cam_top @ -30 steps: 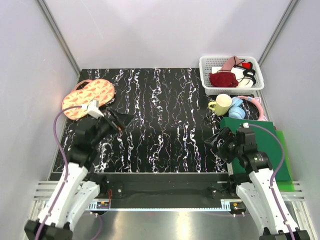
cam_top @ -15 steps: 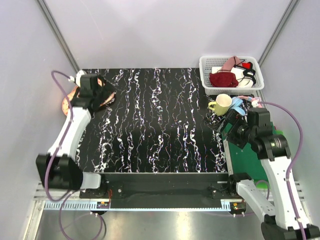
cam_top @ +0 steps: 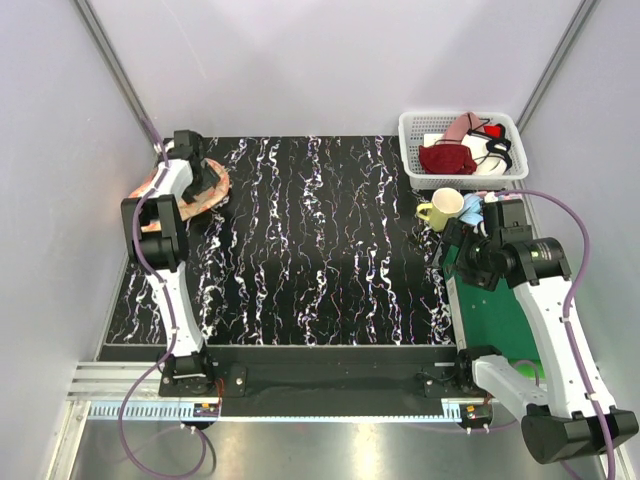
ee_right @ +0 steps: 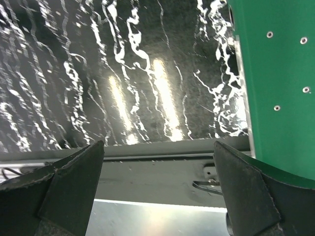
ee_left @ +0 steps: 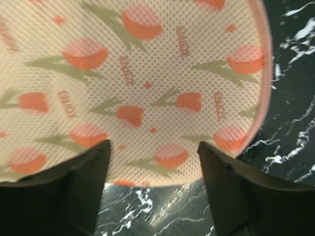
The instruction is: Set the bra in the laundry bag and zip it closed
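Peach bag (ee_left: 147, 73) lies far left under the left gripper (ee_left: 153, 152), jaws apart and empty. The right gripper (ee_right: 158, 147) is wide open, empty, by the green board (ee_right: 275, 73).

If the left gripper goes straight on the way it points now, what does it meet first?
The left gripper would likely meet the laundry bag: its printed mesh top lies right ahead of the open jaws. How far is unclear.

Two pincers over the desk (cam_top: 320, 250): left pincer (ee_left: 155, 162), right pincer (ee_right: 157, 162). One laundry bag (ee_left: 138, 73), one basket (cam_top: 412, 150), one mug (cam_top: 443, 208), one green board (cam_top: 505, 320), one red bra (cam_top: 445, 158), one white bra (cam_top: 488, 160).
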